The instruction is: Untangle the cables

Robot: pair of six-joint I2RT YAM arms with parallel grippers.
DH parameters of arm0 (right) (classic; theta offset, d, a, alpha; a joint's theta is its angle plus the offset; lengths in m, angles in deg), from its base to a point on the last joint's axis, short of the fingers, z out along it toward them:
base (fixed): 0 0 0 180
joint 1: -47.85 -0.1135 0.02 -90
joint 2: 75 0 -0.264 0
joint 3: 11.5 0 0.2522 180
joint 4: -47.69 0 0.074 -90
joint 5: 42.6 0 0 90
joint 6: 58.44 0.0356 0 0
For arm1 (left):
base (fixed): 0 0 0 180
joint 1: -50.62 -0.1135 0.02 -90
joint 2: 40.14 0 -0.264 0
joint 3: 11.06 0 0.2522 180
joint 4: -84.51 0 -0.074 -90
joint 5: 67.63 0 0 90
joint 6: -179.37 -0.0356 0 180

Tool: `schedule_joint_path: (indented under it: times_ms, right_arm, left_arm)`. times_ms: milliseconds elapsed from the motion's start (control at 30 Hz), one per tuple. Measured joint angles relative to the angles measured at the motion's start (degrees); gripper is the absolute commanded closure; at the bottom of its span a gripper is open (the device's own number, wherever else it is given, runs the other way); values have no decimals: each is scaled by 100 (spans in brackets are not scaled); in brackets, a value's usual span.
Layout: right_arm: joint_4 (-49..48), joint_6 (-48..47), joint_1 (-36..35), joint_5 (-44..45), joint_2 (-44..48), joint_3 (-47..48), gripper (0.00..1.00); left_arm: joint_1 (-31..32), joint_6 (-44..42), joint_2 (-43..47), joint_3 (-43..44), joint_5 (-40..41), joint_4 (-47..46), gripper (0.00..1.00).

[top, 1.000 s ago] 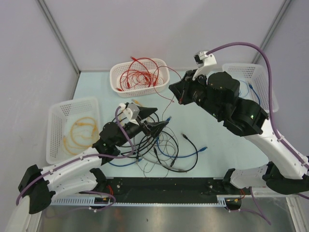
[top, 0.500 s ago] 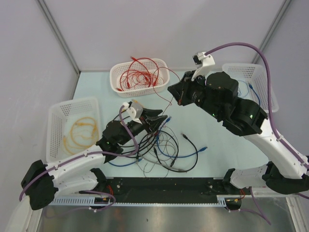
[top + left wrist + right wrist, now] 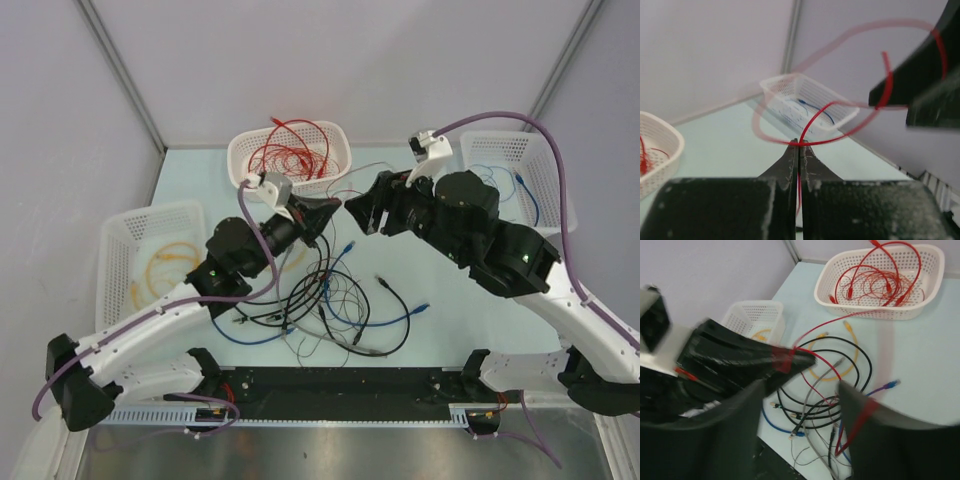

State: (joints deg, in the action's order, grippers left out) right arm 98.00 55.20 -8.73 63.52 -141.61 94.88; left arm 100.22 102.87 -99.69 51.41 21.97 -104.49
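Note:
The cables [image 3: 330, 300] lie in a loose tangle of black, blue, grey and red wires at the middle of the table, also in the right wrist view [image 3: 830, 390]. My left gripper [image 3: 328, 212] hangs above the tangle, shut on a thin red cable [image 3: 840, 140] that loops out past its tips [image 3: 800, 145]. My right gripper [image 3: 360, 212] faces it tip to tip, close by, and is open [image 3: 801, 385]. The red cable [image 3: 840, 367] runs from the left gripper's tip [image 3: 807, 357] across to the right gripper's right finger [image 3: 875, 430], which it touches.
A white basket [image 3: 240, 165] of red cables stands at the back centre. A basket [image 3: 115, 240] with a yellow cable is at the left. A basket [image 3: 540, 150] with a blue cable is at the right, behind the right arm.
My left gripper rose from the tangle toward the back and shut on the red cable. My right gripper, shut before, has opened and shifted slightly right.

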Motion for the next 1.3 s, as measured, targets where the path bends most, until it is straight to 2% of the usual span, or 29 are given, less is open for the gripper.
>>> schedule_joint_path:
  times_ms: [67, 133, 300, 467, 800, 967, 1100, 1300]
  right_arm:
    - [-4, 7, 0, 79, 168, -120, 3]
    - [2, 13, -9, 192, 328, -192, 0]
    - [15, 13, -11, 599, 706, -339, 0]
    - [13, 2, -11, 1047, 1207, -691, 0]
    - [133, 11, -4, 1405, 1596, -1300, 0]
    - [136, 15, 61, 1335, 1598, -1749, 0]
    - [66, 31, 122, 1099, 1539, -2258, 0]
    - [50, 131, 199, 800, 1475, -2747, 0]
  left_arm:
    - [-15, 0, 87, 520, 313, 435, 100]
    - [-57, 2, 170, 979, 525, 734, 100]
    - [-323, 107, -17, 2614, 811, 1578, 100]
    - [-560, 107, -511, 4039, 935, 2033, 100]
    - [-1340, 313, -2260, 6605, 925, 2859, 100]
    - [-1464, 466, -3042, 7969, 800, 3178, 100]
    - [-1464, 656, -3104, 8395, 608, 3145, 100]
    - [-1471, 699, -3053, 8522, 566, 3058, 100]
